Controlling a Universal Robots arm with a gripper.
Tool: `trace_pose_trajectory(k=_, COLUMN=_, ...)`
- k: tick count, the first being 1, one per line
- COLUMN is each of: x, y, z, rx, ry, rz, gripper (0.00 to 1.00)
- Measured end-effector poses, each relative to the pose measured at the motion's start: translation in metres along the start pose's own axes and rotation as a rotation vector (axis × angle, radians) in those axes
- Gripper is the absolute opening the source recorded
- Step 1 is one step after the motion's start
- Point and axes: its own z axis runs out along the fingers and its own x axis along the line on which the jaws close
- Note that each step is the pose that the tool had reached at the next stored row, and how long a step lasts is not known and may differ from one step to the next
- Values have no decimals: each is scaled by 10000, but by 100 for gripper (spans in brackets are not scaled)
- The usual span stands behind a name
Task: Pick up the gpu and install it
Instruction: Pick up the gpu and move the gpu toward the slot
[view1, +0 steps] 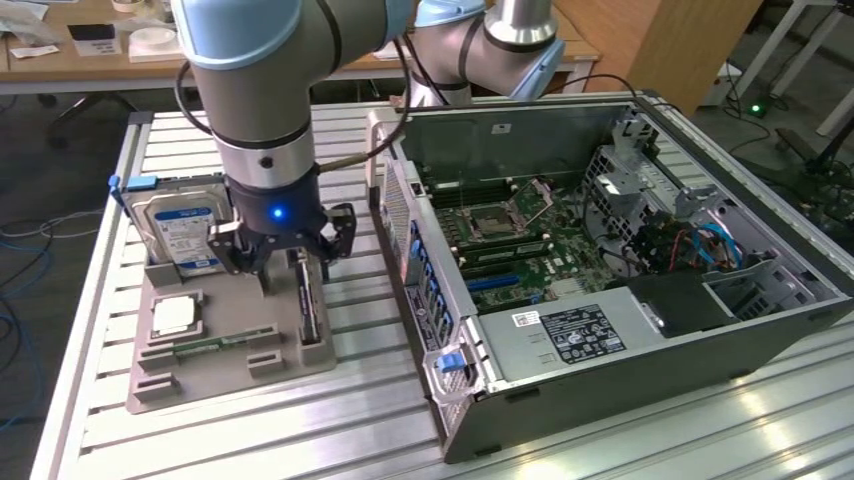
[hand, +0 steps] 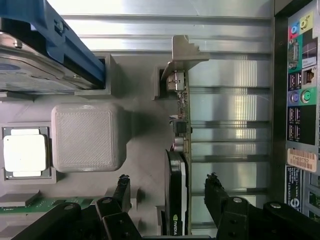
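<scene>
I've got the black gripper (hand: 167, 181) spread wide astride the thin green-and-black gpu card (hand: 176, 202), nothing gripped; pickup and install both undone.

Bright, even room light falls from above in the exterior view. The ribbed metal table (view1: 747, 420) throws back white streaks of glare at the lower right of the frame, with paler ones at the lower left. Inside the case (view1: 534, 130) the bays toward the exterior view's right lie in shade. A small blue lamp (view1: 276, 212) glows on the claw (view1: 291, 255). In the wrist view the table's slats wash out almost white, the cpu (hand: 25, 154) lid is overexposed, and the claw's fingers (hand: 121, 189) are near-black with little detail.
</scene>
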Motion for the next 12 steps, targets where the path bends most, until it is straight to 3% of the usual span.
trace_pose_trajectory(k=12, x=4, y=-9, z=180, rx=0, ry=0, rz=0, gripper=71)
